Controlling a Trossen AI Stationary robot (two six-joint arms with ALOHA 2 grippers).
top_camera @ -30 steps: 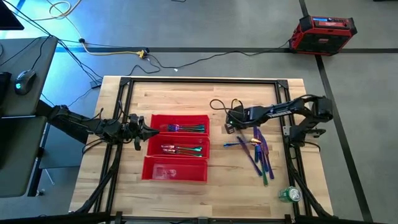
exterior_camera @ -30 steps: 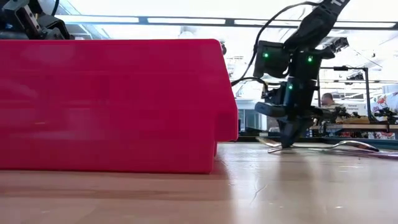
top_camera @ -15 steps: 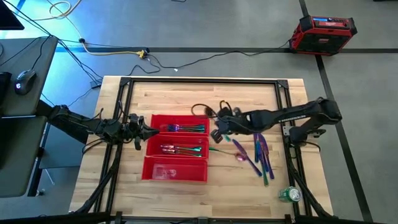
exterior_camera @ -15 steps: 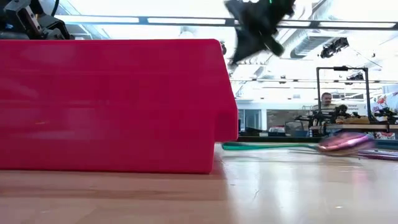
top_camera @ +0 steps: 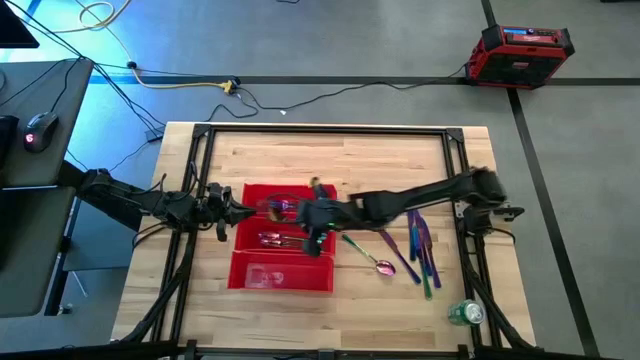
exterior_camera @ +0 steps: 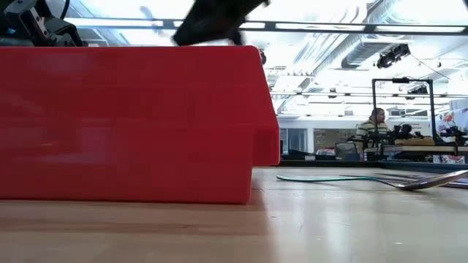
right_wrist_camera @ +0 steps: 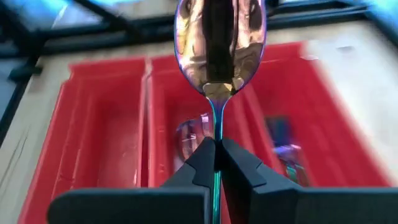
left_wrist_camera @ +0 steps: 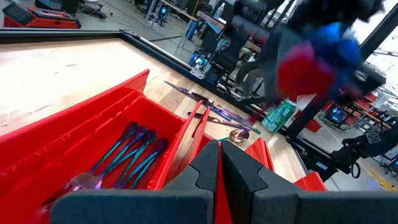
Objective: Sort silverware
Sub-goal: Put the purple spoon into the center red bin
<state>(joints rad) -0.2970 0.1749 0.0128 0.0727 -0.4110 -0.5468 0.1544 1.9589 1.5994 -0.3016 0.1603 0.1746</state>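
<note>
The right gripper (right_wrist_camera: 214,152) is pinching the thin handle of an iridescent metal spoon (right_wrist_camera: 219,46) over the red three-compartment plastic tray (top_camera: 240,270). The left gripper (left_wrist_camera: 219,163), fingers together, is waiting at the tray's left edge.

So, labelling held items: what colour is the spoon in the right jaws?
The spoon has a golden bowl, purple rim and teal handle; the right wrist view shows it best.

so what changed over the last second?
Right end effector, shut on a spoon, swung from the loose silverware to above the red tray. Another spoon shifted on the table. Left end effector stayed shut at the tray's edge.
</note>
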